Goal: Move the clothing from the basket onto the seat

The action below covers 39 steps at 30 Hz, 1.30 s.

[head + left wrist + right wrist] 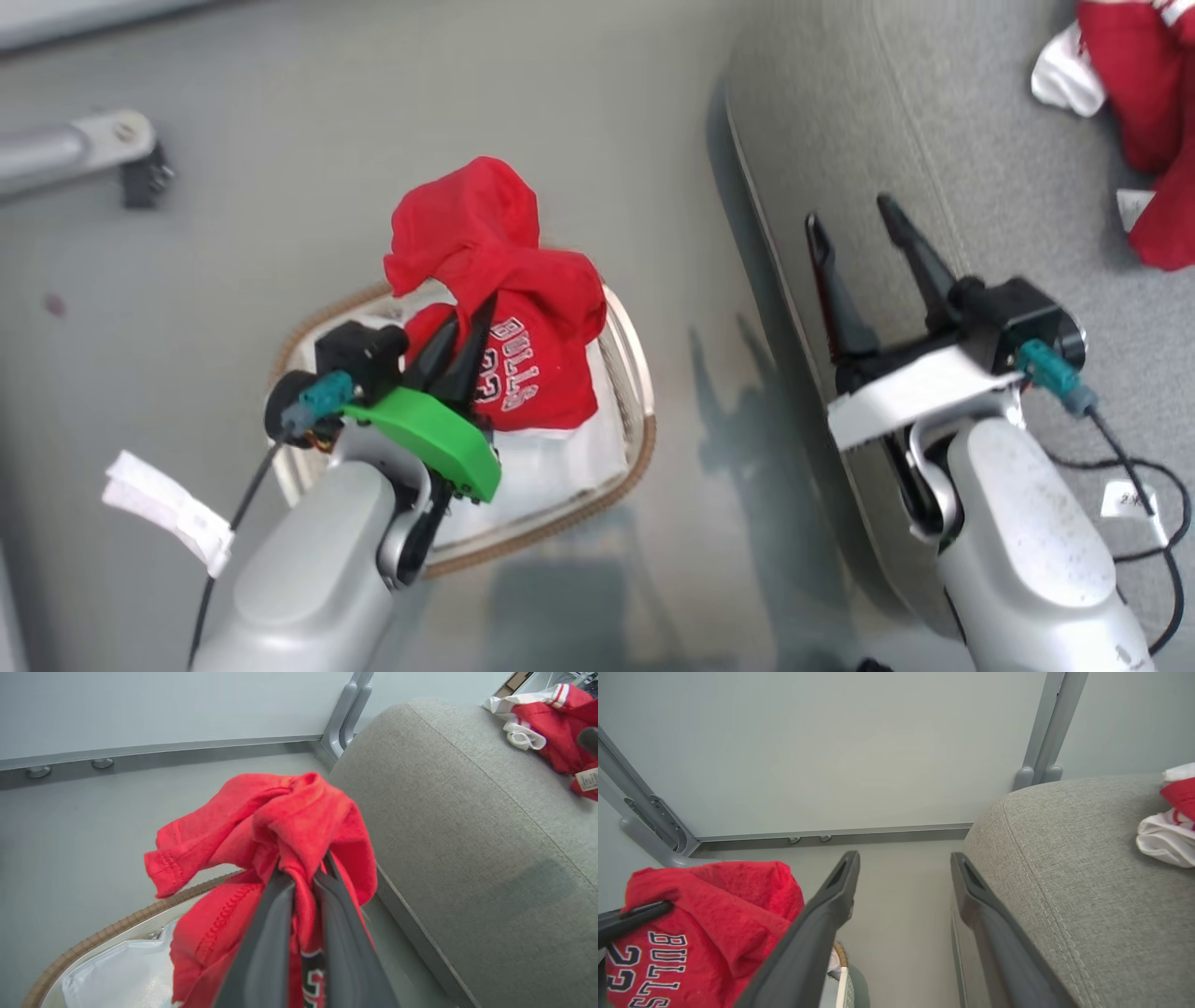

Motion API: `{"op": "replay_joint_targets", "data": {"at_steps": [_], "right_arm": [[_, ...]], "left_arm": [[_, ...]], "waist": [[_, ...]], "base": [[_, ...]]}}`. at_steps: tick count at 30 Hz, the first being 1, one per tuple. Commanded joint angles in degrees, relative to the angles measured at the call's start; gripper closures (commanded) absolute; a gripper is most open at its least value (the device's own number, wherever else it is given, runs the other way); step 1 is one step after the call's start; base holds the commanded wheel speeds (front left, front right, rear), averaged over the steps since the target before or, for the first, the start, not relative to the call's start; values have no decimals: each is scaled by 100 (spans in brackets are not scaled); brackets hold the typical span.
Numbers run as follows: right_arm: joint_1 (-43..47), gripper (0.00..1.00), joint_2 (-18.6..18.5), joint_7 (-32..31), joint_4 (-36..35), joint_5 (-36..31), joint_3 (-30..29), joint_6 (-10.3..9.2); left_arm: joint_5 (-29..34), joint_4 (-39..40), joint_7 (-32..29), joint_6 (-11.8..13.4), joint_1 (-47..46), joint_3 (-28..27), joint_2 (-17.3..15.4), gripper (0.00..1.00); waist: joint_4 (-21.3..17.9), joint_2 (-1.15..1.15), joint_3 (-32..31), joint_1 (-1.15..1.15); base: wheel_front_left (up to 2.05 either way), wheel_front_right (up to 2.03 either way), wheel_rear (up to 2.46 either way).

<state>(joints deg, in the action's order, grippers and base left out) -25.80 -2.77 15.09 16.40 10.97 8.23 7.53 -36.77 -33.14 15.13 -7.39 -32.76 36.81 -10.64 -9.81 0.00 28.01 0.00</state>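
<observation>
left claw [472,310] clamped on the one red clothing [523,308], right above the basket [635,439]

Bundle's long axis stands upright, lettering turned sideways. One basket sits on the floor beside the one seat [934,140]. right claw [850,213] is spread wide and empty at the seat's near edge. More red-white clothes [1144,93] at the far corner, maybe two.
</observation>
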Motion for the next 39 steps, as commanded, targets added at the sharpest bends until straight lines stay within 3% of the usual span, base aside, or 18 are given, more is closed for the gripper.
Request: {"op": "replay_joint_targets", "data": {"at_steps": [1, 11, 22, 31, 39], "right_arm": [[188, 0, -28, 12, 68, -48, 14, -8], [900, 0, -28, 11, 389, -53, 109, -8], [1601, 0, -24, 12, 754, -239, 384, -8], [1209, 0, -27, 11, 906, -898, 1659, -8], [308, 0, -29, 11, 1108, -850, 2508, -8]], "left_arm": [[114, 160, 3, -15, 215, -94, 55, 100], [557, 1121, 2, -15, 815, -576, 208, 100], [729, 1435, 3, -15, 1150, -708, 343, 100], [696, 1485, 3, -15, 1011, -607, 466, 100], [633, 1460, 3, -15, 923, -426, 508, 100]], "waist": [[511, 0, -900, 0], [777, 0, -1808, 0], [978, 0, -2419, 0], [1231, 0, -2375, 0], [1440, 0, -2265, 0]], "base": [[0, 0, 0], [0, 0, 0], [0, 0, 0], [0, 0, 0], [0, 0, 0]]}}
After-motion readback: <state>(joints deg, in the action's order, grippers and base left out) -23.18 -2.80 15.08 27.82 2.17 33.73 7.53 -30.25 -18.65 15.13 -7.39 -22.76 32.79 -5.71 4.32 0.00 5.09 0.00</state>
